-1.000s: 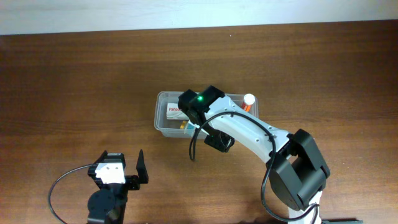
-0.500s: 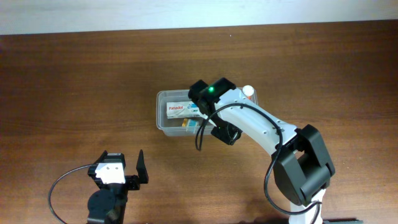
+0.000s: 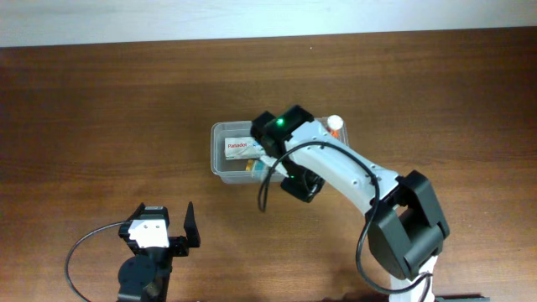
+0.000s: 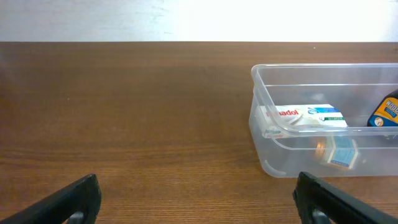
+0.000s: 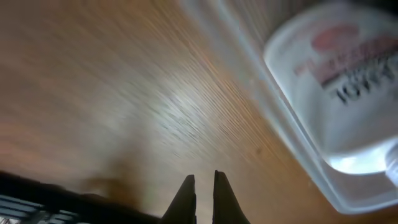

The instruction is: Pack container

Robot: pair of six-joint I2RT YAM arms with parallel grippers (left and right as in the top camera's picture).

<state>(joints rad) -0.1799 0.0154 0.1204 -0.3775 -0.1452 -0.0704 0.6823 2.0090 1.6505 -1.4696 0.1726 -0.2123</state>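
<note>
Jaws of the left gripper [image 4: 199, 202] stand spread wide in the left wrist view, one dark fingertip low at each side of the frame, with nothing between them but bare desk [image 4: 124, 124]. Ahead and to the right sits the container [image 4: 256, 93], upright on the wood and well apart from these fingers. Through its clear wall a white box with red Panadol lettering [image 4: 287, 114] shows, with blue and green print [image 4: 324, 117] at its right end. A small pale blue packet [image 4: 341, 152] lies lower down, and a dark blue and yellow item [image 4: 388, 112] is cut off by the frame edge.

From overhead, the container lies near the middle of the desk. The right arm [image 3: 336, 168] reaches from the near right across the tub's right half and hides that part; a green light [image 3: 278, 126] glows on its wrist. The Panadol box is visible in the uncovered left half. A white cap with an orange strip [image 3: 336, 125] peeks out at the far right corner. The left arm rests at the near left, well away, with a black cable [image 3: 84, 252] looping beside it.

The right wrist view is blurred. The right gripper [image 5: 203, 186] has its jaws pressed together, pinching nothing, above bare wood just outside the container's rounded wall. A pale bottle with dark lettering [image 5: 339, 87] shows through that wall at the right.
</note>
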